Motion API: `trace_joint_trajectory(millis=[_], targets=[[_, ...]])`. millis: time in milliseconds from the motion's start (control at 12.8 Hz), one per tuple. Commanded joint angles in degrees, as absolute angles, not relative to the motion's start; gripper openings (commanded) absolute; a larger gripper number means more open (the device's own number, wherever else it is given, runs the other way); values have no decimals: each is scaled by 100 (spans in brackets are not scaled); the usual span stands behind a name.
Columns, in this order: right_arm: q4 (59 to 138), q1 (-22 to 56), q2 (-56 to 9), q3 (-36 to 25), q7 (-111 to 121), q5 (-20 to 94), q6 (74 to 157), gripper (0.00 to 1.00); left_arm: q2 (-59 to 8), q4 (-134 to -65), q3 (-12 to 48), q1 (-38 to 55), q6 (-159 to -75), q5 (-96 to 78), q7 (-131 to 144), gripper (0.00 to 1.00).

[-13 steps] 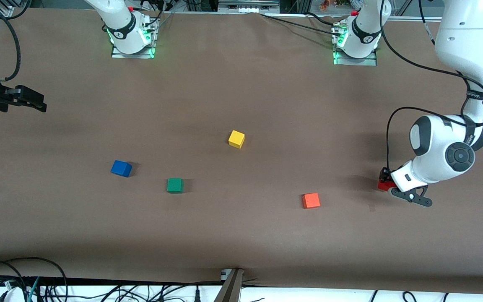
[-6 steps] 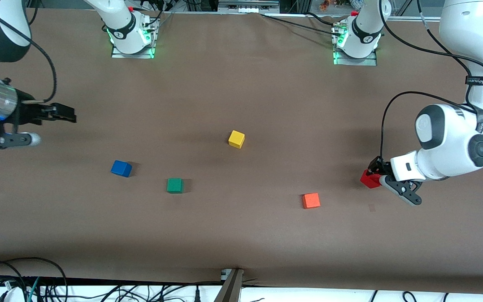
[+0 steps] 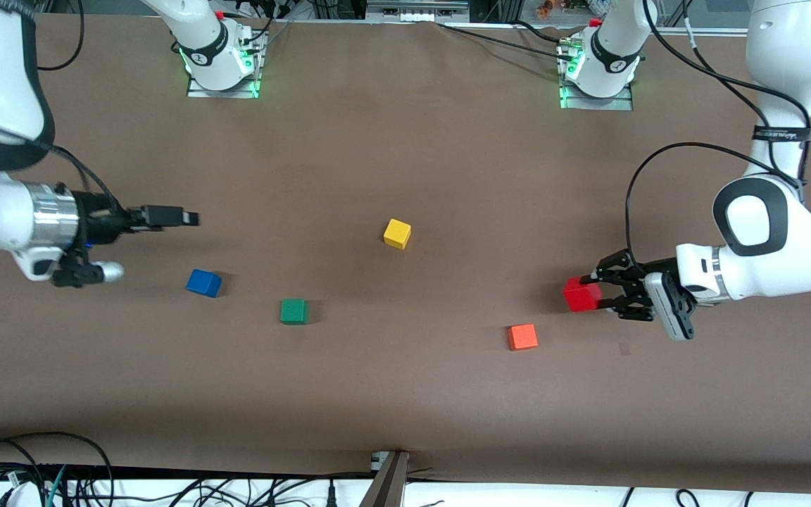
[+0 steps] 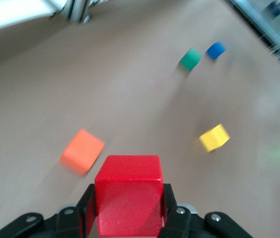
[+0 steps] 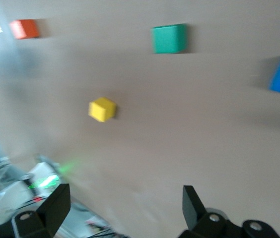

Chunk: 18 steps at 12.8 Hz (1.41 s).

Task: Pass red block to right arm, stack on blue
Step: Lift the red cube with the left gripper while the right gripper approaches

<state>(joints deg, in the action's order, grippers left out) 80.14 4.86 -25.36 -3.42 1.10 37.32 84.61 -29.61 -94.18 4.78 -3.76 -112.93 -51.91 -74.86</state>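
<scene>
Currently the red block (image 3: 580,294) is clamped between the jaws of the left gripper (image 3: 599,290), lifted off the table (image 3: 405,394) toward the left arm's end, over bare surface beside the orange-red cube (image 3: 522,336). In the left wrist view the block (image 4: 128,201) is seen seated squarely between the finger pads (image 4: 86,213), roughly half its faces exposed forward.

The right gripper (image 3: 181,217) is held with jaws spread wide and nothing in them, over the table toward the right arm's end, beside and above the blue cube (image 3: 203,283). The two grippers are well apart; handover is not yet started.

Outward: the green cube (image 3: 293,310) is near the blue cube, the yellow cube (image 3: 397,233) is mid-table, farther from the front camera than both.

Risks, judged:
- Little free block surface is left for the second grip; if the pads overlap, the block could be knocked loose or dropped at release.
- Misaligned approach axes could cause finger collision.
- Early release by the left gripper would drop the block near the orange-red cube, where the two could be confused.
- At stacking, an off-centre placement could topple the block or shove the blue cube toward the green one.
</scene>
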Motion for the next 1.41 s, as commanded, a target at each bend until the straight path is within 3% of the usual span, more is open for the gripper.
trace_joint_trajectory(millis=[0, 312, 781, 1328], targets=[[7901, 492, -3031, -308, 167, 5153, 8620, 100, -3119, -9334, 579, -325, -11005, -6087, -8513, 0], [8033, 1184, -3383, -281, 158, 6869, 9621, 100, -3761, -9237, 1300, -334, -10680, -8162, -10229, 0], [8341, 2345, -3621, -272, 281, 8295, 11379, 100, -4113, -8974, 2310, -299, -10564, -8542, -10556, 0], [8981, 2558, -3156, -264, 334, 8481, 11514, 100, -4534, -8281, 2408, 518, -10661, -9140, -10670, 0]])
